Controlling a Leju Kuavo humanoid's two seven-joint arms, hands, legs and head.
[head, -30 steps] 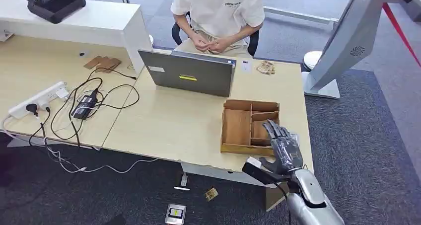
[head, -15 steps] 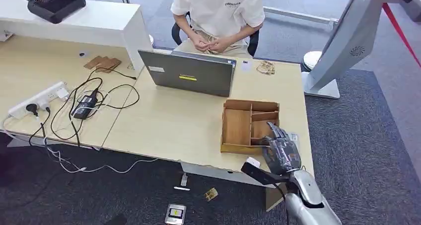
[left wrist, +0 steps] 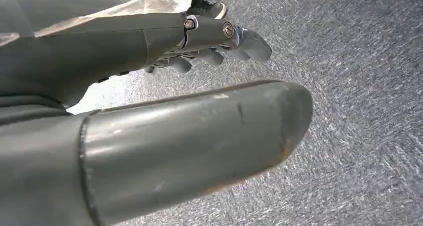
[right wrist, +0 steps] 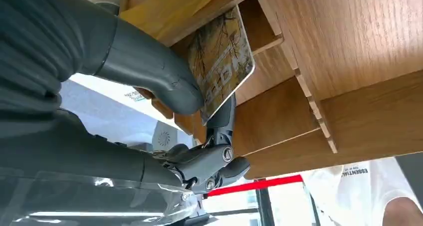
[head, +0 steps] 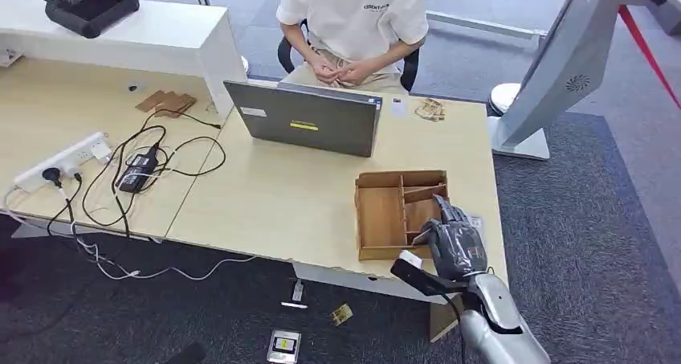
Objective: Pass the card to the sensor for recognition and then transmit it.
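Note:
A patterned yellow-brown card [right wrist: 222,66] sits pinched between the thumb and a dark finger of my right hand [right wrist: 164,86], inside a compartment of the wooden divided tray [right wrist: 349,41]. In the head view my right hand [head: 456,247] reaches into the near right corner of the tray [head: 381,215], which lies near the desk's right front edge; the card is hidden there by the hand. My left hand [left wrist: 199,41] hangs over grey carpet with its fingers loosely extended and nothing in it.
A person [head: 353,18] sits behind a grey laptop [head: 309,119]. A black antenna device [head: 90,6] rests on the white shelf at the far left. A power strip [head: 60,161] and cables lie on the left. A small device [head: 283,345] lies on the floor.
My right hand has curled its fingers down into the tray's near right corner. The tray has slid and turned a little toward the desk's front edge.

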